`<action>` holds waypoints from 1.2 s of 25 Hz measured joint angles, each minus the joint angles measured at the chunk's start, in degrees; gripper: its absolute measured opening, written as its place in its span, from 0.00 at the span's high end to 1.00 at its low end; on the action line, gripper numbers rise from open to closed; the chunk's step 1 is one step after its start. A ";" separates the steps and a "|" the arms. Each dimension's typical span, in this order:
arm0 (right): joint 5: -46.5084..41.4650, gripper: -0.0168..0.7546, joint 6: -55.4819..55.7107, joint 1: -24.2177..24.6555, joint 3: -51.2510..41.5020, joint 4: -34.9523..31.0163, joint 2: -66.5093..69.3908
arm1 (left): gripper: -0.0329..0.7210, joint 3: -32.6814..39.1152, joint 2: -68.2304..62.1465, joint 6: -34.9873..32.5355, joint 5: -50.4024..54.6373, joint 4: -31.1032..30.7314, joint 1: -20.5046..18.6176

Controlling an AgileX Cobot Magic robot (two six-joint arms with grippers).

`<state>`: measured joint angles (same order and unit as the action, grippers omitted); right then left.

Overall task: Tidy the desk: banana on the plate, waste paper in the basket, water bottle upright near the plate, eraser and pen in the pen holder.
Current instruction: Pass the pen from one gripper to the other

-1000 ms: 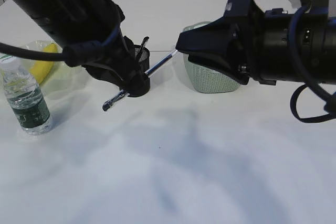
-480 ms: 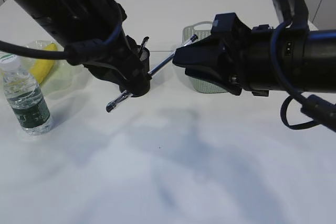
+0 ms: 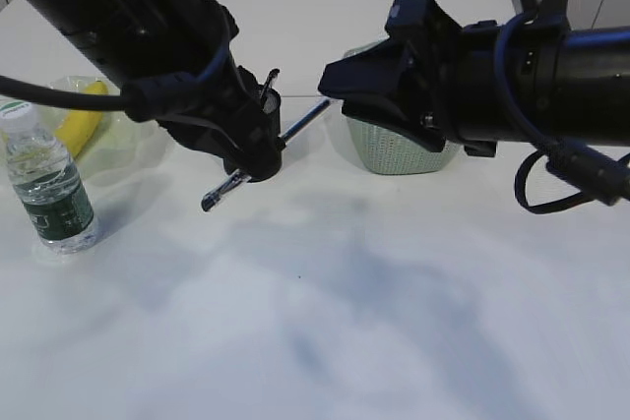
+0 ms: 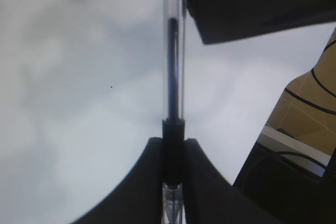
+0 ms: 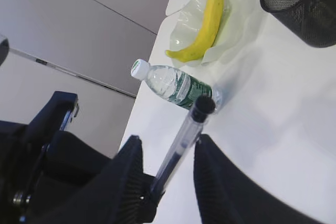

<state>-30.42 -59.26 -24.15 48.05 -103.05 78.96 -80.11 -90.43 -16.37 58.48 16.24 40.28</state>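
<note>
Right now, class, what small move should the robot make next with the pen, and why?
Probably close the right gripper on the pen: the left gripper clamps one end, while the right's jaws flank the barrel with gaps, not yet gripping.

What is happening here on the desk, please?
Two robot arms are tidying a desk. The left hand is shut on a clear pen next to the black mesh pen holder. The right hand has the pen's other end between its fingers, which are not pressed on it. The banana lies on the plate, and the water bottle stands upright nearby. A green basket sits behind.
</note>
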 joint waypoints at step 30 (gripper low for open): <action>-0.70 0.91 3.55 0.00 1.51 -2.49 3.94 | 0.90 0.36 -0.15 -2.09 -0.37 2.35 0.00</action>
<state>-31.12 -55.71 -24.15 49.56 -105.54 82.90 -79.75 -90.58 -18.45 58.11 18.60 40.28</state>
